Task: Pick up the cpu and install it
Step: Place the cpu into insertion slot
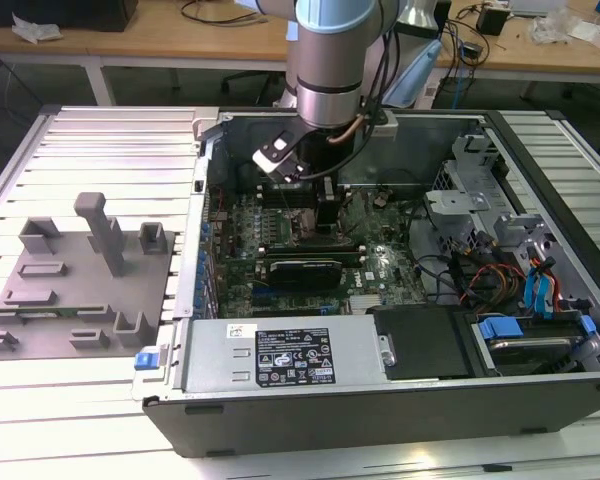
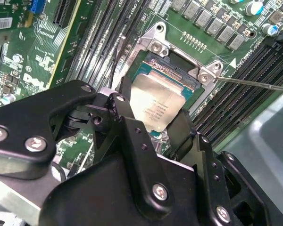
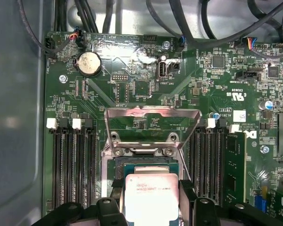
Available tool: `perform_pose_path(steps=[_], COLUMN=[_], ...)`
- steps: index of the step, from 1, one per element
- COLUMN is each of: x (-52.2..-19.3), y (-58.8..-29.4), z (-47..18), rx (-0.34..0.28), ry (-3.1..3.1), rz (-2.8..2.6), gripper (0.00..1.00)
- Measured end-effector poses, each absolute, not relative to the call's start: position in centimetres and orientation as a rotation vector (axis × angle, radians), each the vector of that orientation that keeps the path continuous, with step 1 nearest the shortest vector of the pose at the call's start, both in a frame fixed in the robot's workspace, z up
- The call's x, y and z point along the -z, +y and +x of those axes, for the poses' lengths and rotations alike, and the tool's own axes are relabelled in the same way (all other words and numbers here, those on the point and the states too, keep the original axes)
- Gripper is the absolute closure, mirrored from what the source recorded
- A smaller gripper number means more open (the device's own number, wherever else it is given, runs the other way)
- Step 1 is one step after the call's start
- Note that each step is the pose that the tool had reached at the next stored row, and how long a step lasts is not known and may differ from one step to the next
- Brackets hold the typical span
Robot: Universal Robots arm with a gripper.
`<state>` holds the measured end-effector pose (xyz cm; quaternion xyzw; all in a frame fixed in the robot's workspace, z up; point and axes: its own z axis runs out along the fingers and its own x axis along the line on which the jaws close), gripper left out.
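Over the open socket point(image 3: 146, 168) | jaws pinch the cpu point(image 3: 151, 197) by opposite edges | step: install, seating not yet done | seating likely calls for squared corners, level cpu

Robotics lab: open computer case point(image 1: 380, 425) on slatted metal bench point(image 1: 110, 130) (cable-strewn desks point(image 1: 130, 45) behind)

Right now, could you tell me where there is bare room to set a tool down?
The table slats on the far and near sides of the grey blocks are bare. Inside the computer case it is crowded: the gripper holds the chip at the socket, with cables nearby.
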<state>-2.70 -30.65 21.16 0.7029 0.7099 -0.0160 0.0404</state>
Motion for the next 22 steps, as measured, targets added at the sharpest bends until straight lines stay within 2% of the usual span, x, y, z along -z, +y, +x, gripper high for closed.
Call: perform_pose_path(steps=[22], x=[-19.9], y=[-30.3], z=[-2.9], rx=[0.050], ry=[2.155], rz=[2.174], gripper=[0.45])
